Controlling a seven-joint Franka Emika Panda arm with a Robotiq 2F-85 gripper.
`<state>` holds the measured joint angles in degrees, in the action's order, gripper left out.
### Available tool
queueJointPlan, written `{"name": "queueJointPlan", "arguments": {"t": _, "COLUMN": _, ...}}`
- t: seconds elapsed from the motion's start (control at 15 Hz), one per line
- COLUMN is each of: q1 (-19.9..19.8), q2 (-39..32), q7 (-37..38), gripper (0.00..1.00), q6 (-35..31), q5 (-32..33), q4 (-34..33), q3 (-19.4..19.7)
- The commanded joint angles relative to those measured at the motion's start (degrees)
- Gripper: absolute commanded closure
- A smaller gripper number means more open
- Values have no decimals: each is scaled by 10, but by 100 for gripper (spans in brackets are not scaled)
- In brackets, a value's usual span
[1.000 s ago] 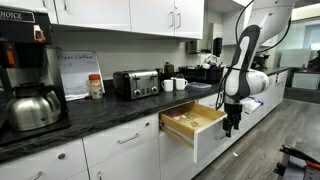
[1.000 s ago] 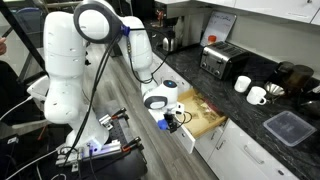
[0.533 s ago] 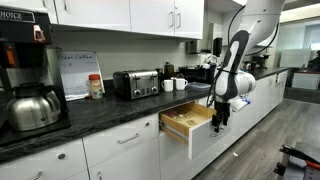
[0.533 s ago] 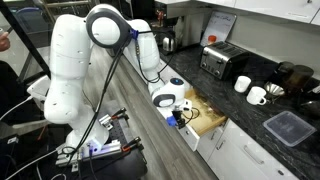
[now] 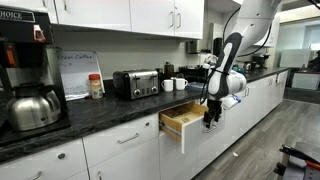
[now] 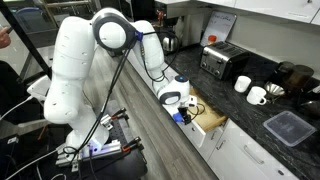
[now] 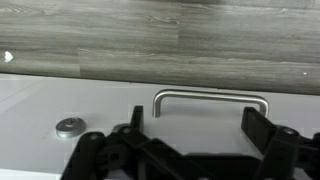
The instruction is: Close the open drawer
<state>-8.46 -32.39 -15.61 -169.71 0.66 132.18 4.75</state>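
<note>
The drawer (image 5: 184, 122) sticks partly out of the white lower cabinets under the dark counter, and its light-wood box shows. It also shows in an exterior view (image 6: 211, 118). In the wrist view its flat white front (image 7: 110, 105) fills the lower frame, with the silver bar handle (image 7: 210, 93) across it. My gripper (image 5: 210, 120) is against the drawer front, as an exterior view (image 6: 182, 113) also shows. In the wrist view my gripper (image 7: 198, 135) is open, its two black fingers spread either side of the handle and holding nothing.
On the counter stand a toaster (image 5: 136, 83), a coffee maker (image 5: 24, 78) and white mugs (image 5: 170, 84). An exterior view shows the toaster (image 6: 217, 62), mugs (image 6: 258, 95) and a clear plastic box (image 6: 288, 127). Wood floor lies in front of the cabinets.
My gripper has moved toward the cabinets, and the drawer has slid further in with it. Less of the wooden interior shows than a second ago.
</note>
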Motion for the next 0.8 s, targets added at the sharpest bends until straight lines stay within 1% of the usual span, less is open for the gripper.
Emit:
{"name": "queueJointPlan", "arguments": {"t": 0.0, "q1": -7, "q2": -16, "q7": 24, "gripper": 0, "q6": -34, "q5": 13, "q4": -22, "q3": -7}}
{"name": "queueJointPlan", "arguments": {"t": 0.07, "q1": 2, "q2": -19, "q7": 32, "gripper": 0, "q6": -47, "q5": 18, "q4": -25, "q3": 2}}
{"name": "queueJointPlan", "arguments": {"t": 0.33, "q1": 14, "q2": -37, "q7": 47, "gripper": 0, "q6": -85, "q5": 27, "q4": -46, "q3": 15}}
{"name": "queueJointPlan", "arguments": {"t": 0.73, "q1": 17, "q2": -73, "q7": 58, "gripper": 0, "q6": -120, "q5": 35, "q4": -89, "q3": 8}}
